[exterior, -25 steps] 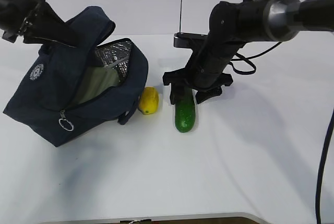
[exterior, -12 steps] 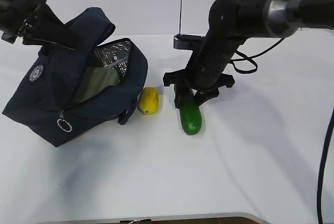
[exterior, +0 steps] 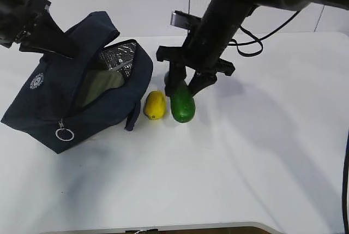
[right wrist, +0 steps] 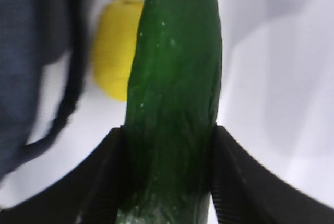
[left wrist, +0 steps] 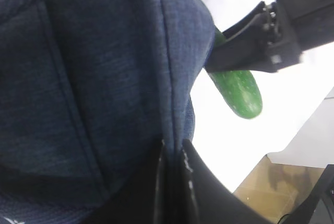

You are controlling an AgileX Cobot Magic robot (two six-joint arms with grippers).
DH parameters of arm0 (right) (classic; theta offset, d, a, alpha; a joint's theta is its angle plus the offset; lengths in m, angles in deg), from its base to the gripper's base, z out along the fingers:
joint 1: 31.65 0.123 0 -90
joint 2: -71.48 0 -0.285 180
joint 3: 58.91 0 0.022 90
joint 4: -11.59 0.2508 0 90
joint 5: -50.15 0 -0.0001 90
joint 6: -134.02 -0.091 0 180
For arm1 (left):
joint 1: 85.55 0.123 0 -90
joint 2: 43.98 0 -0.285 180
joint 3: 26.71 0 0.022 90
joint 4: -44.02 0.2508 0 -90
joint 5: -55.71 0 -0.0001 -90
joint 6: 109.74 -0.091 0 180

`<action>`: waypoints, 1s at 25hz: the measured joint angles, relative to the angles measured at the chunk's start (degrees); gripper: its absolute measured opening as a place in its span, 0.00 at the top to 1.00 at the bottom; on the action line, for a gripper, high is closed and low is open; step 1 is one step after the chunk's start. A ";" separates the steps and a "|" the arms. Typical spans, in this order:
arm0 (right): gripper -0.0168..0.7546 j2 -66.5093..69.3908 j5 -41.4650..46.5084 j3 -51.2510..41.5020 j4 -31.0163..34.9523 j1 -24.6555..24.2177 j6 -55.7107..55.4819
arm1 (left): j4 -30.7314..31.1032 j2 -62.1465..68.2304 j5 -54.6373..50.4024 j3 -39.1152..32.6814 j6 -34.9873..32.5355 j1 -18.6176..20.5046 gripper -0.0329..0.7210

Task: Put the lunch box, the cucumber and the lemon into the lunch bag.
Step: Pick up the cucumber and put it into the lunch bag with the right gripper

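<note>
The navy lunch bag (exterior: 65, 97) lies tilted at the left, mouth open to the right, foil lining showing. The sage-green lid of the lunch box (exterior: 98, 87) shows inside it. My left gripper (exterior: 65, 44) is shut on the bag's upper rim fabric (left wrist: 130, 78) and holds the mouth open. The lemon (exterior: 155, 105) lies on the table beside the bag's mouth; it also shows in the right wrist view (right wrist: 115, 51). My right gripper (exterior: 184, 85) is shut on the dark green cucumber (exterior: 182, 105) and holds it lifted, just right of the lemon. The cucumber (right wrist: 175, 98) sits between both fingers.
The white table (exterior: 262, 152) extends to the right and front. The bag's silver ring zip pull (exterior: 65, 134) hangs at its front. Cables (exterior: 256, 43) trail behind the right arm.
My right gripper has lifted the cucumber off the table and carried it left toward the lemon and the bag's mouth. The left gripper keeps its hold on the bag.
</note>
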 joint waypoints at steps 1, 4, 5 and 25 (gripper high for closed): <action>0.51 0.00 0.68 0.84 1.76 0.00 0.11 | 0.04 0.00 0.00 0.00 0.00 0.00 0.96; 0.51 0.00 2.28 2.62 9.05 0.00 1.42 | 0.14 0.00 0.00 0.00 0.00 0.00 0.96; 0.51 0.00 2.44 3.09 11.08 0.00 2.18 | 0.13 0.00 0.00 0.00 0.00 0.00 0.96; 0.51 0.13 -4.20 3.91 29.66 0.10 10.06 | 0.00 0.00 1.07 0.00 0.10 0.00 0.96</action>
